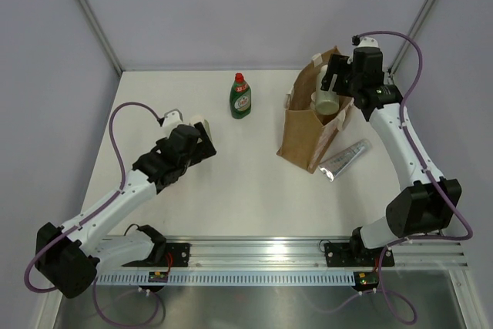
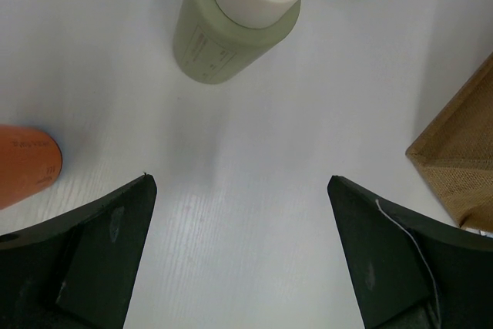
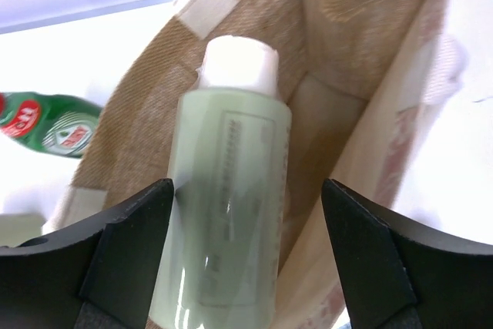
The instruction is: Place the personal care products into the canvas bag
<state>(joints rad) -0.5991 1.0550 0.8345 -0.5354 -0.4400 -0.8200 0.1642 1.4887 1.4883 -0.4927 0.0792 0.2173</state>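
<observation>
Your right gripper [image 3: 246, 190] hangs spread over the canvas bag [image 3: 139, 98]. The pale bottle [image 3: 227, 221] lies lengthwise between its fingers, white cap aimed into the bag's mouth (a gap shows on one side). Your left gripper [image 2: 240, 182] is spread too.

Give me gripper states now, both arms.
Left gripper: open, holding nothing.
Right gripper: open; pale bottle between the jaws over the bag, gap on one side.
</observation>
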